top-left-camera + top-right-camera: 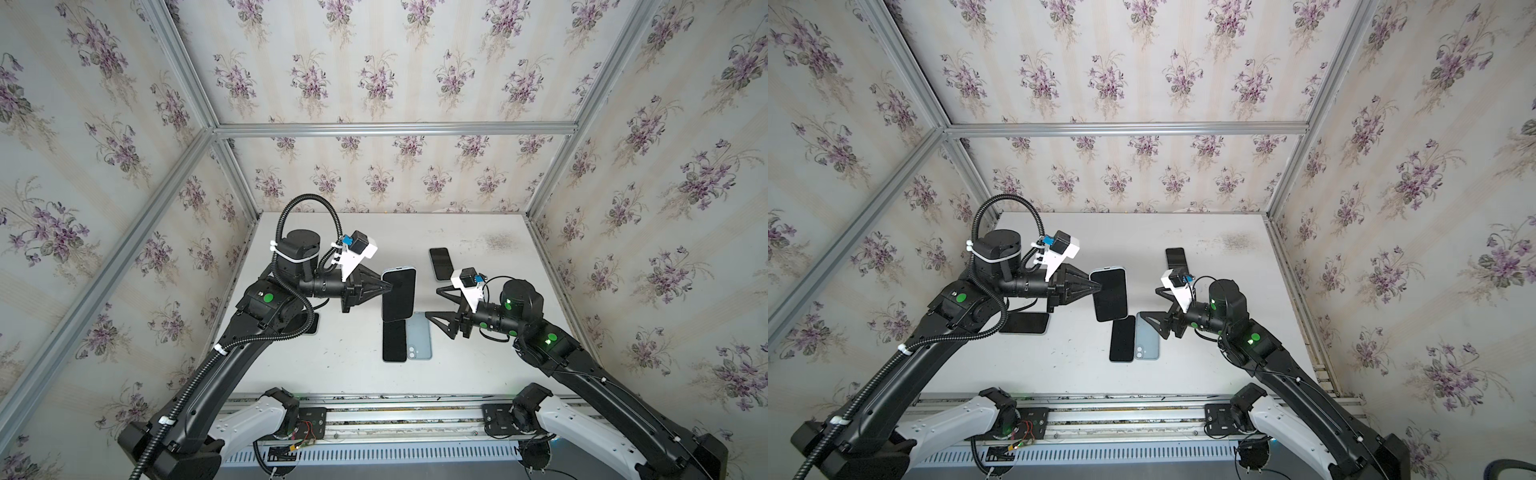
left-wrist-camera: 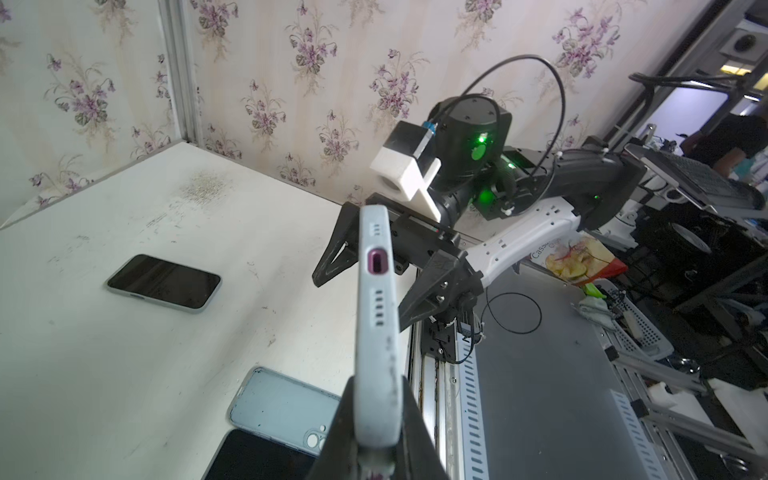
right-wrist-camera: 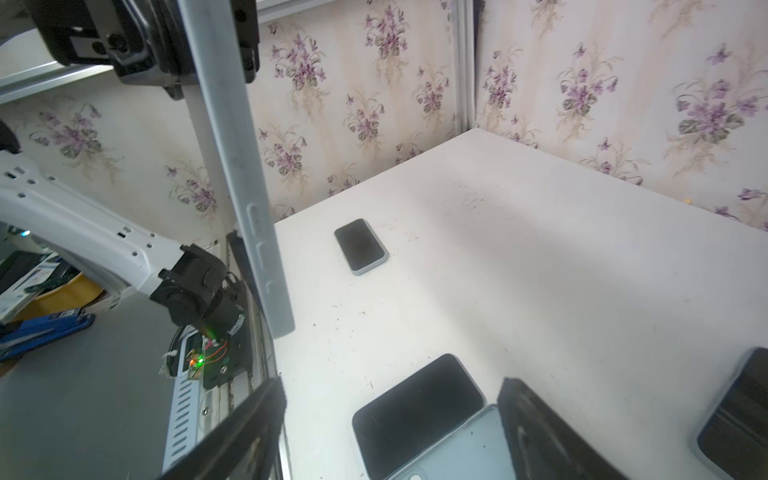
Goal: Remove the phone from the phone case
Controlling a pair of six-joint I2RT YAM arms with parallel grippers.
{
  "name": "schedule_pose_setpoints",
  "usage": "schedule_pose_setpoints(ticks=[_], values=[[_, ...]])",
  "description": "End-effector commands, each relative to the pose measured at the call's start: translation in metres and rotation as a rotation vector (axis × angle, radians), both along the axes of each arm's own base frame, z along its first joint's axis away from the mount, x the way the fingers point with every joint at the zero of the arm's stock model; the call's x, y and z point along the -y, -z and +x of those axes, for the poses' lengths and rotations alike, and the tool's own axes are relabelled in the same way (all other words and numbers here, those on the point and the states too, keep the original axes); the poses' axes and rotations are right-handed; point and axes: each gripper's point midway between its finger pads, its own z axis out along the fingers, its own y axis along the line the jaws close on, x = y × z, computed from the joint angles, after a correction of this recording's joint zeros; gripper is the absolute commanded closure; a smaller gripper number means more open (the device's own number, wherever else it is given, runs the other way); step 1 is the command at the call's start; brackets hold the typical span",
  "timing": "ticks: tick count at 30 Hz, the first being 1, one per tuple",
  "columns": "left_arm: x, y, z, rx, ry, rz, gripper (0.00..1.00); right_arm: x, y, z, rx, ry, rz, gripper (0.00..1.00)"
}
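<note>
Left fingers tight on the edge of the cased phone; right fingers wide apart, empty, nearby.

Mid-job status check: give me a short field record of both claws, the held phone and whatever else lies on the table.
Left claw: shut on black-screened phone in a pale grey case, held off the white table
Right claw: open, empty, beside that phone, not touching
Below it: black-screened flat phone beside pale blue slab with camera holes; case or phone back unclear
Elsewhere: grey-rimmed dark phone back right; another dark phone under left arm
Extraction: not yet done
</note>
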Motion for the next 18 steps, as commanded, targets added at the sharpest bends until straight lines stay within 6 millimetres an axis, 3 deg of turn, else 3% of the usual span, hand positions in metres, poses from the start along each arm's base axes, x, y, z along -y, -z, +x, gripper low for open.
schedule_pose_setpoints(ticks=[1,5,18], values=[[0.001,-0.018,-0.017,0.143,0.104,-0.040,1.00,-0.011,-0.007,-0.019,0.048,-0.161,-0.003,0.23],[0.001,-0.022,-0.019,0.161,0.129,-0.050,1.00,-0.019,-0.005,-0.033,0.055,-0.273,0.008,0.35],[0.001,-0.018,-0.024,0.168,0.154,-0.054,1.00,-0.039,-0.006,-0.049,0.088,-0.402,0.038,0.49]])
